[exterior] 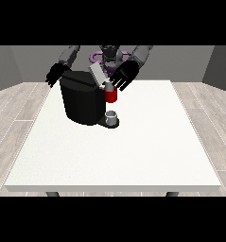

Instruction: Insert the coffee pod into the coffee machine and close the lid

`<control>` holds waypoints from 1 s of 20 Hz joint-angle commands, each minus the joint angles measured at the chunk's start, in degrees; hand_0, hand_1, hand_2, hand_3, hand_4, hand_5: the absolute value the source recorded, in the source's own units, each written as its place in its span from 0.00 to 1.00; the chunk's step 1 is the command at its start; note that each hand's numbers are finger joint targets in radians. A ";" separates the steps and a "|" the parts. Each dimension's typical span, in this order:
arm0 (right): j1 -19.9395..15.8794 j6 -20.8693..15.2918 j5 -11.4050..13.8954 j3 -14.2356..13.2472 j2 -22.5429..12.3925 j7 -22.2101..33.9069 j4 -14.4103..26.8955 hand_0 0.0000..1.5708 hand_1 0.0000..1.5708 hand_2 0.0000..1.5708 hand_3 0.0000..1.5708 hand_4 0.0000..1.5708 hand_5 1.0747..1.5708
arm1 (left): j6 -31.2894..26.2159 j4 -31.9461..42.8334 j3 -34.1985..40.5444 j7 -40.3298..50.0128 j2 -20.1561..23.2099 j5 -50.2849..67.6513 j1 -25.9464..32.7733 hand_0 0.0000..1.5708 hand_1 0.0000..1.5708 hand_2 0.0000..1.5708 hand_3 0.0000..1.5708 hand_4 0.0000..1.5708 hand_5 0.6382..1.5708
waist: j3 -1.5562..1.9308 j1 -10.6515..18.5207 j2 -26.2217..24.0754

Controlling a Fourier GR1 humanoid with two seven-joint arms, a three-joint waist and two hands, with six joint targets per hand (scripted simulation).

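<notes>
The insertion step is judged to be in hand; the coffee pod [108, 86] is seen just above the red head of the coffee machine [83, 101], beneath the raised lid [97, 74]; it lies at the fingers [123, 85] of the hand at the view's right [124, 75], which are spread fairly straight; whether it is held cannot be told; seating, then lowering the lid, is called for next; the hand at the view's left [55, 74] is kept apart, fingers relaxed.

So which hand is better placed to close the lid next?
The robot's left, the hand at the view's right: it sits right beside the raised lid above the red head. The other hand hangs behind the coffee machine.
</notes>
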 commanded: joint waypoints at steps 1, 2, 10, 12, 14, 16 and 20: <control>0.08 0.19 -0.40 -0.51 -0.18 -0.36 0.32 0.00 0.00 0.00 0.00 0.28 1.00 | -0.33 0.77 0.59 0.88 0.39 -0.13 -0.47 0.74 0.74 0.79 0.75 0.31 1.00 | 0.01 0.16 0.49; 0.38 1.26 -1.47 -0.93 -1.06 1.15 -1.46 0.00 0.00 0.00 0.00 0.29 1.00 | 1.37 1.06 0.03 0.08 0.45 -1.19 0.94 0.75 0.75 0.79 0.76 0.31 1.00 | 0.00 -1.03 0.04; 3.36 0.24 -0.20 1.18 1.81 -1.90 0.01 0.00 0.00 0.00 0.00 0.28 1.00 | -0.59 1.46 0.45 1.65 -1.51 -0.46 0.33 0.78 0.78 0.81 0.74 0.31 1.00 | 0.01 -0.62 -0.67; -1.33 1.00 -1.01 -1.86 -1.77 -0.12 1.40 0.00 0.00 0.00 0.00 0.28 1.00 | -1.27 0.86 0.20 1.63 -1.88 -0.53 -1.10 0.76 0.76 0.79 0.73 0.30 1.00 | 0.02 0.40 1.10; 1.43 0.42 -0.72 -1.19 -1.97 3.81 -1.09 0.00 0.00 0.00 0.00 0.27 1.00 | -1.54 1.84 0.37 -0.77 -0.72 -0.56 2.84 0.77 0.77 0.78 0.69 0.29 1.00 | -0.01 0.50 -1.85; -0.99 -1.55 0.22 -0.23 0.90 -0.14 0.36 0.00 0.00 0.00 0.00 0.23 1.00 | -1.36 1.32 0.53 0.36 0.09 -1.10 -1.35 0.72 0.72 0.74 0.65 0.28 1.00 | 0.01 0.27 2.17; 0.54 -1.47 0.12 -1.53 0.50 -2.98 2.76 0.00 0.00 0.00 0.00 0.26 1.00 | -2.18 0.18 -1.38 1.14 -1.47 -2.48 -0.77 0.70 0.70 0.73 0.62 0.26 1.00 | 0.03 1.79 0.27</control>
